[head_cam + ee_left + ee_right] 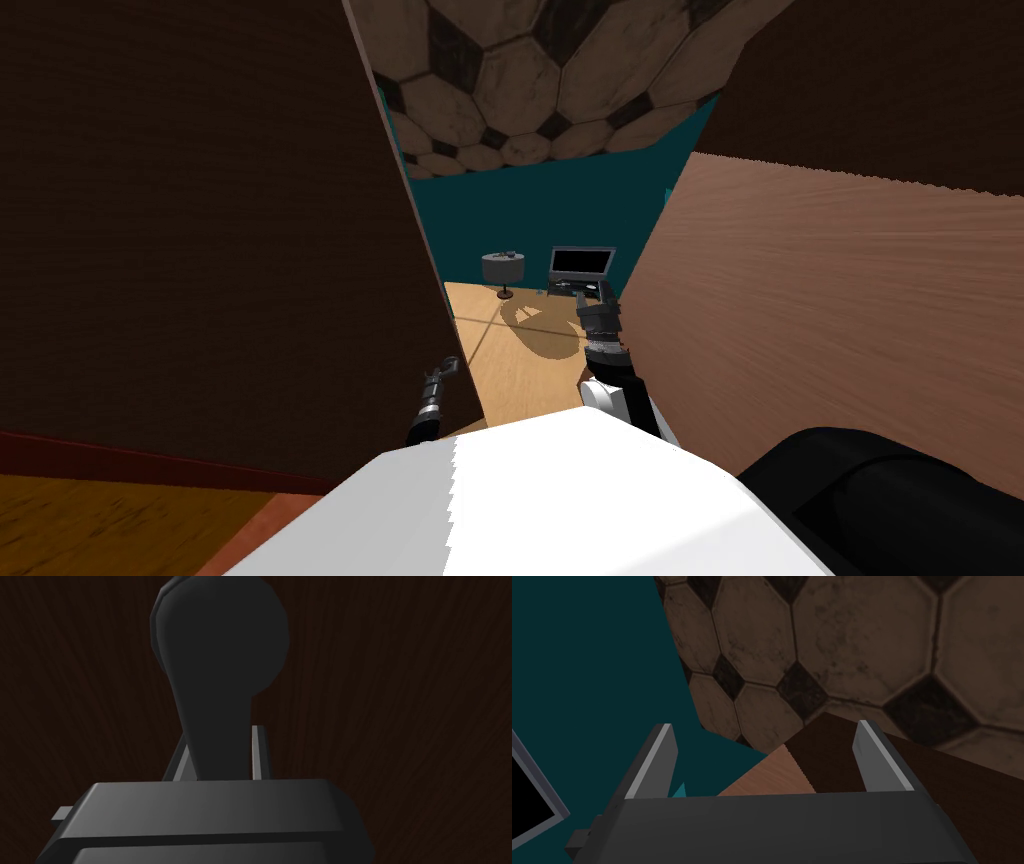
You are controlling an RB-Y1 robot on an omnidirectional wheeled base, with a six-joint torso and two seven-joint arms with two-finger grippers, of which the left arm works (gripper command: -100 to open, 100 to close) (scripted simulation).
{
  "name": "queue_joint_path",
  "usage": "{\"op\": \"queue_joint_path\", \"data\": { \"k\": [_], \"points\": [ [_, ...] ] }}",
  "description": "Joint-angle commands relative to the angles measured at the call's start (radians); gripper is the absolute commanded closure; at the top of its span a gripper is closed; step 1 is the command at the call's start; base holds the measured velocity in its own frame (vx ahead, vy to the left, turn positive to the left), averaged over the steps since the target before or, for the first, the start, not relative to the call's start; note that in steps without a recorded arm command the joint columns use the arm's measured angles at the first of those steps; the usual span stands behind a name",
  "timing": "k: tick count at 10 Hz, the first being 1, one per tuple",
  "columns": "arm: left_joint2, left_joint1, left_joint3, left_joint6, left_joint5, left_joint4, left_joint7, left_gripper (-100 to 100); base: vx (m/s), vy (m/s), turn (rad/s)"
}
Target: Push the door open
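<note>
Left wrist view, door (400, 701): dark brown wood across the frame behind my fingers. In the head view it takes the left half (220, 230), its edge slanting down towards lower centre.
Handle (220, 651): dark, with a round head at upper centre and a stem running down between my fingers.
Left gripper (220, 741): clamped on the handle's stem, one blade pressing each side. In the head view it sits at lower centre (447, 368), at the door's edge.
Panel (820, 300): lighter reddish wood, right half of the head view.
Floor (510, 360): tan strip in the gap between door and panel.
Right gripper (764, 741): blades wide apart, holding nothing. In the head view it sits at centre (590, 290), beside the panel's edge.
Table (503, 268), screen (580, 263): side by side above the floor, against a teal wall (560, 210).
Tiles (560, 70): brown hexagons with dark diamonds, top centre.
</note>
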Motion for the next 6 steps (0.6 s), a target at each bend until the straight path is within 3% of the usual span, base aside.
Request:
{"op": "queue_joint_path", "data": {
  "k": [1,6],
  "points": [
    [0.015,-0.011,0.019,-0.006,0.009,0.004,-0.005,100,0.18,-0.041,0.036],
    [0.036,-0.013,0.072,-0.008,0.035,0.008,-0.02,100,0.204,-0.027,0.048]
  ]
}}
